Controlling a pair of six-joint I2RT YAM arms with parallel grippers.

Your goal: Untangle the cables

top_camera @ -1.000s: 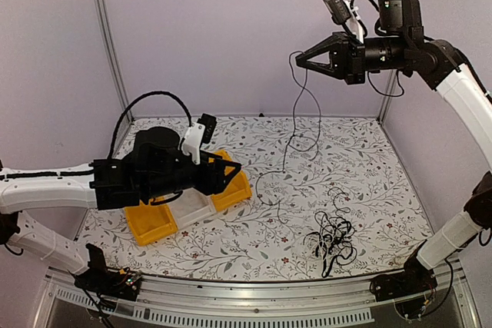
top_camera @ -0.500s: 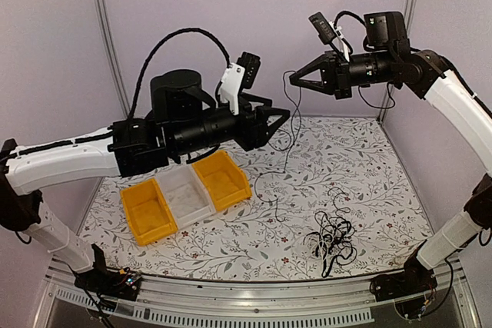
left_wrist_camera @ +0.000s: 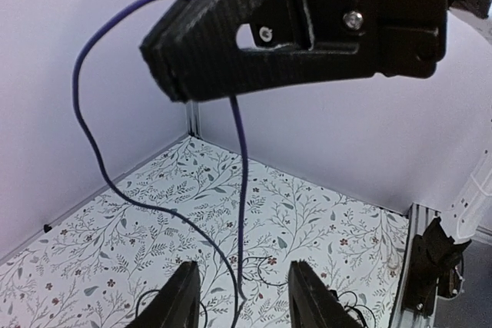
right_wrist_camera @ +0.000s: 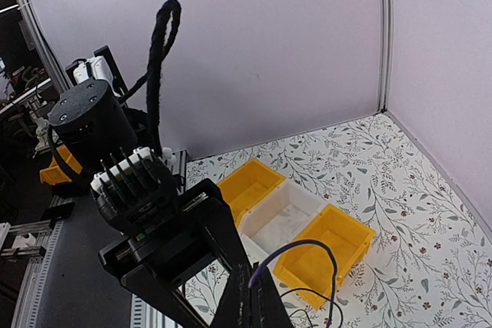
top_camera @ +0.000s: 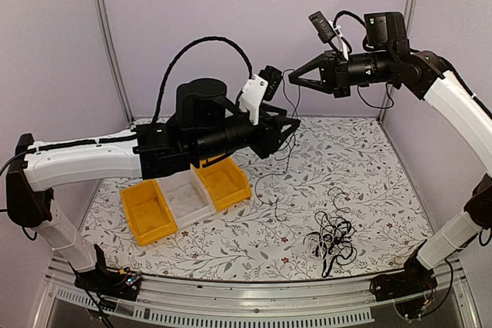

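Observation:
My right gripper (top_camera: pixel 293 81) is raised high at the back and shut on one thin dark cable (top_camera: pixel 285 163). The cable hangs from it down to the table. In the right wrist view the cable (right_wrist_camera: pixel 307 246) arches out of my closed right gripper (right_wrist_camera: pixel 257 293). My left gripper (top_camera: pixel 290 129) is open just below the right one. In the left wrist view the hanging cable (left_wrist_camera: pixel 240 190) runs down between my open left gripper's (left_wrist_camera: pixel 240 301) fingers, untouched. The other black cables (top_camera: pixel 332 234) lie in a tangled pile at the table's front right.
Two yellow bins (top_camera: pixel 150 217) and a clear bin (top_camera: pixel 187 199) stand in a row at the left of the table, under my left arm. They also show in the right wrist view (right_wrist_camera: pixel 327 251). Walls enclose the table's back and sides.
My left arm has risen from over the bins and reached right, bringing its open gripper around the hanging cable. My right gripper has dropped a little and moved left, still holding the cable.

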